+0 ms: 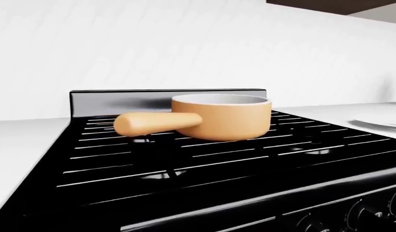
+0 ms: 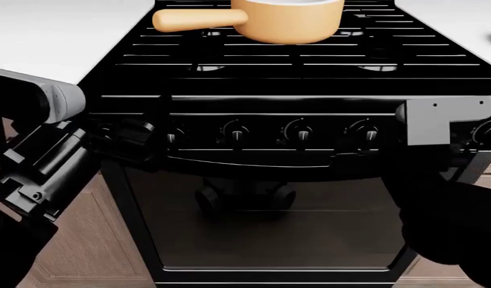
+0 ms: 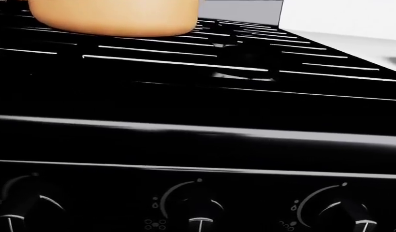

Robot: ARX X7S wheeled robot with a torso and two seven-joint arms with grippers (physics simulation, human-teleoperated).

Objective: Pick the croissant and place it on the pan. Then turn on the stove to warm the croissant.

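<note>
The pan [image 1: 222, 116] is orange-tan with a white inside and stands on the back grates of the black stove [image 2: 253, 72], its long handle [image 2: 199, 20] pointing left. The croissant is out of view. The stove's knobs [image 2: 300, 129] run along its front panel, and the right wrist view shows three of them close up [image 3: 199, 212]. My left arm [image 2: 37, 156] reaches toward the panel's left end, where the dark left gripper [image 2: 137, 133] merges with the black front. Of my right arm I see only the grey wrist block [image 2: 441, 123] at the panel's right end; its fingers do not stand out.
White countertops flank the stove on both sides. A round white plate [image 1: 381, 121] lies on the right counter, cut by the frame edge. The glass oven door [image 2: 261, 210] fills the area below the knobs. A white wall backs the range.
</note>
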